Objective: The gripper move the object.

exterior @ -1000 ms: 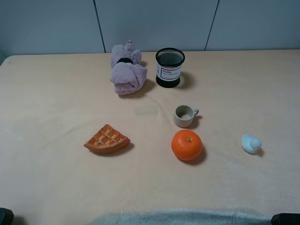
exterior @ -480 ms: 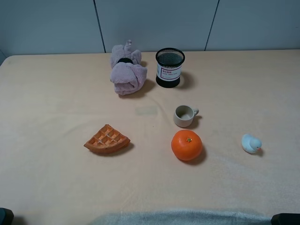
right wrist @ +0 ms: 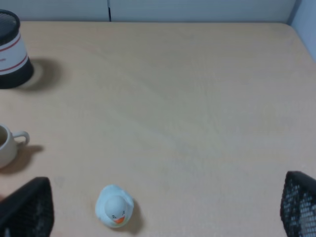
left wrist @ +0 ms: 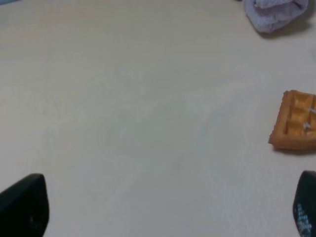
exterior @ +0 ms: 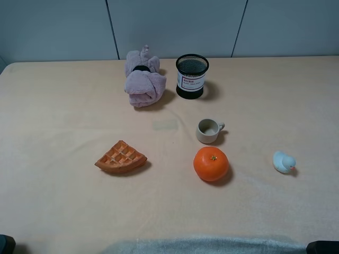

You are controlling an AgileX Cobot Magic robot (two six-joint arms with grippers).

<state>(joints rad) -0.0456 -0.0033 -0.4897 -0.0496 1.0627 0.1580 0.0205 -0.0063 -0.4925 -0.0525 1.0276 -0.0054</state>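
Nothing moved since the earlier frames. Orange fruit (exterior: pixel 211 163): on desk (exterior: pixel 63 106), just in front of cup (exterior: pixel 208 130), between waffle (exterior: pixel 121 157) and duck (exterior: pixel 283 162). Right gripper (right wrist: pixel 158 210) nearer, jaws apart; left gripper (left wrist: pixel 163 205) jaws apart, parked

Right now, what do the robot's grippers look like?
Only the tips show. The left gripper has smooth, rounded black fingers at the edges of its wrist view. The right gripper is black too, and its fingers have a fine mesh-like texture. No cables or markings are visible, and the arms barely show.
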